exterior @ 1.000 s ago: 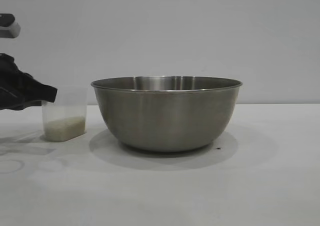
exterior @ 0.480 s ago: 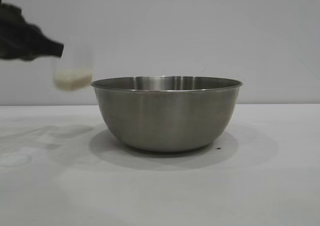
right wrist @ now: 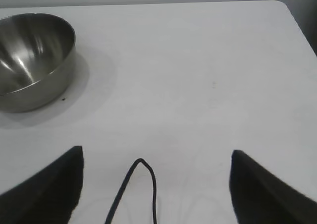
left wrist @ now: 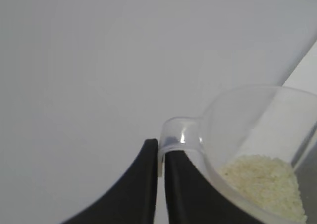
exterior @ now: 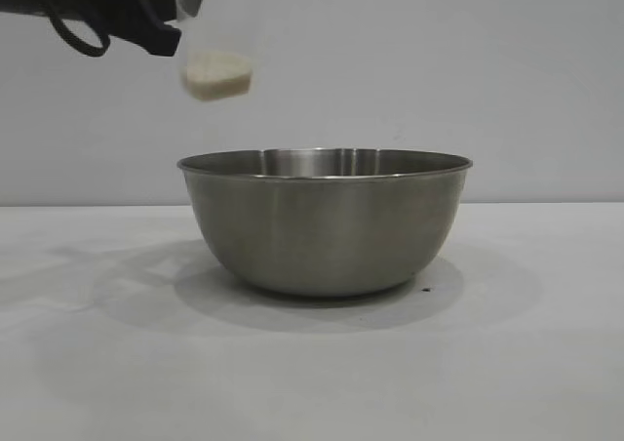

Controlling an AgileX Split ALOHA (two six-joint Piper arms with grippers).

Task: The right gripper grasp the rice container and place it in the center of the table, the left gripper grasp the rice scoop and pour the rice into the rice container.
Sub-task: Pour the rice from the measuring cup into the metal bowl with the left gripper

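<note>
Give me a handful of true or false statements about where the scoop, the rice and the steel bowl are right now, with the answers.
1. The left claw grips the rice scoop by its loop handle. True.
2. The scoop sits on the table. False: it is held in the air, above the rice container.
3. The rice is in the scoop. True.
4. The right claw holds the bowl. False: it is open, apart from the bowl.

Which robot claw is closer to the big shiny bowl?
The left. The left gripper holds the rice scoop above the rice container's left rim. The right gripper is open, well off to the bowl's side over the table.
</note>
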